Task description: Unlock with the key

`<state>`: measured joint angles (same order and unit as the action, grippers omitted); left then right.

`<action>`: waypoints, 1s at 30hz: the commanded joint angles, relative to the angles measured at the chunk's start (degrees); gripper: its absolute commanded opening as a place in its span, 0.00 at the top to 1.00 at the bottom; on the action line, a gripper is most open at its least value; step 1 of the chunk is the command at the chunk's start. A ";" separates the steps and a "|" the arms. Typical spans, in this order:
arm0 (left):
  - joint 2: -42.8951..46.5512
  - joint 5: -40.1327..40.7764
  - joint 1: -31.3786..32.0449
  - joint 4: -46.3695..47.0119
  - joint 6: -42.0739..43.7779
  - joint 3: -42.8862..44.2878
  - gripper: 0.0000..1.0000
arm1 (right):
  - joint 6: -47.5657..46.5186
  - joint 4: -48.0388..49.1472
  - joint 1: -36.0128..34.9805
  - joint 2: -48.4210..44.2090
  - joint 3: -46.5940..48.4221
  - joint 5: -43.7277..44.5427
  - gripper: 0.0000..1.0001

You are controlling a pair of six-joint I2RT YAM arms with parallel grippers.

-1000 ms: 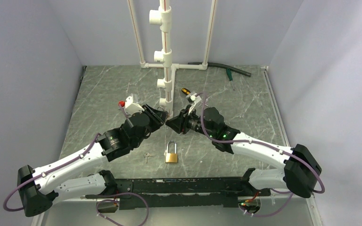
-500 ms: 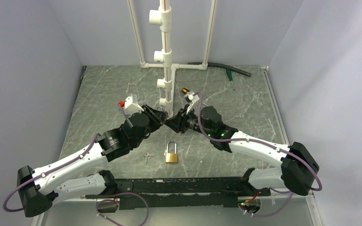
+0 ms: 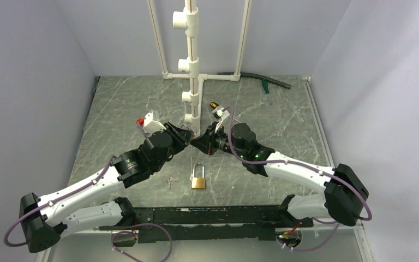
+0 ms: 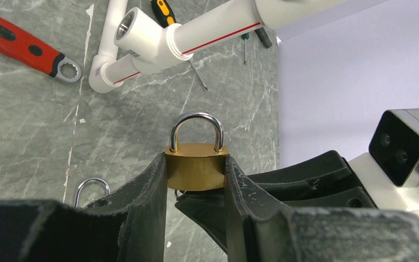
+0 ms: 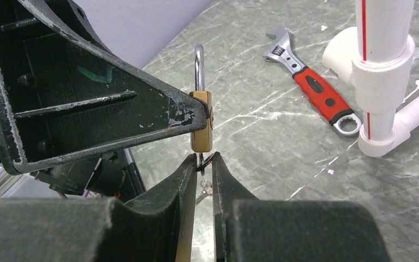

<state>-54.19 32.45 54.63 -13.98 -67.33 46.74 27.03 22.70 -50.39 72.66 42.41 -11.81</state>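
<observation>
Nearest the bases, a tiny silver-grey metal key (image 3: pixel 169 182) lies flat on the grey marbled desk (image 3: pixel 114 109), just left of a larger brass padlock (image 3: pixel 198 178); neither is touched. Further out, the L gripper (image 4: pixel 195 162) jaws clamp a small brass padlock (image 5: pixel 201 131) by its sides, shackle up, off the desk. The R gripper (image 5: pixel 202 159) sits right under it, jaws nearly closed w/ a narrow gap round a thin metal bit (image 5: pixel 201 162) at the lock's underside, prob. a key in the keyhole; can't tell if pinched. Step: gripping to turn. Next: firm pinch, twist w/o pulling out.
</observation>
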 commanded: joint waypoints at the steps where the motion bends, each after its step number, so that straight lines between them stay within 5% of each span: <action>1: 1.81 -2.16 -0.63 5.85 1.12 -1.46 1.00 | -0.04 4.65 0.21 0.33 1.74 -2.45 1.00; 10: 8.08 -14.43 -2.38 24.40 14.18 -7.04 1.00 | 19.00 21.07 12.56 -1.32 0.17 -25.55 1.00; 26: 6.98 -34.74 -2.49 39.65 24.64 -7.19 1.00 | 30.69 38.73 12.73 -0.22 4.96 -41.32 1.00; 30: 6.72 -40.13 -2.50 40.60 26.10 -6.62 1.00 | 38.61 51.33 13.11 2.29 5.99 -44.94 1.00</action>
<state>-46.30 3.79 51.35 23.40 -43.07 39.55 57.60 56.84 -36.12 73.23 44.10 -51.64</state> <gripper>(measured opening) 0.374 0.084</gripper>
